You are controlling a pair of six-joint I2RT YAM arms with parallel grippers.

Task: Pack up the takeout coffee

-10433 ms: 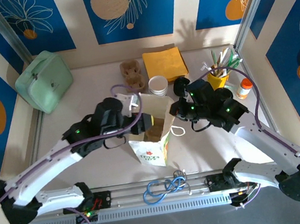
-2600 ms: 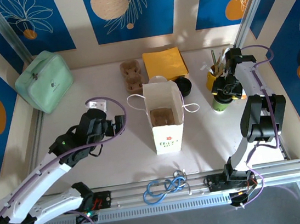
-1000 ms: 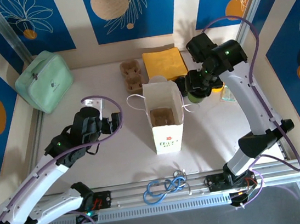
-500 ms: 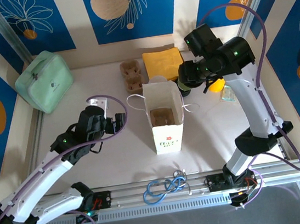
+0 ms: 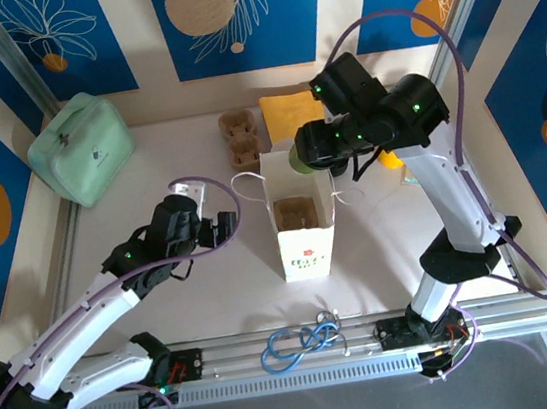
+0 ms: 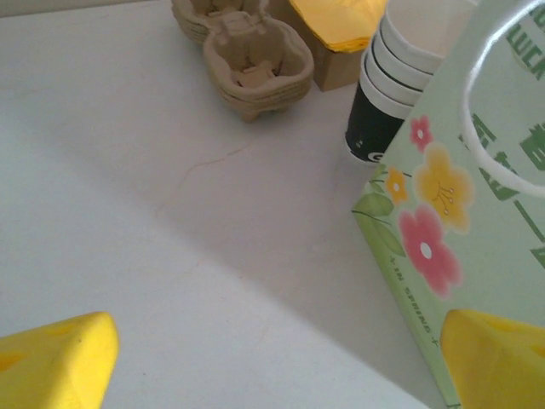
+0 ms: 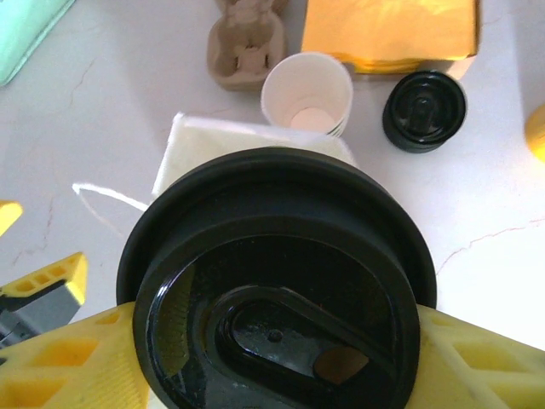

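One lidded coffee cup [image 5: 302, 156] hung above the rear rim of the paper bag [image 5: 307, 245], pinched in your right gripper [image 5: 318, 146]; you did best to centre it over the carrier [image 5: 296, 211] inside, then lower it upright. Your left gripper [image 5: 220, 226] sat beside the bag, fingers wide and empty

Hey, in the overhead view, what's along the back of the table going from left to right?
Green case → cardboard cup trays → yellow napkins.
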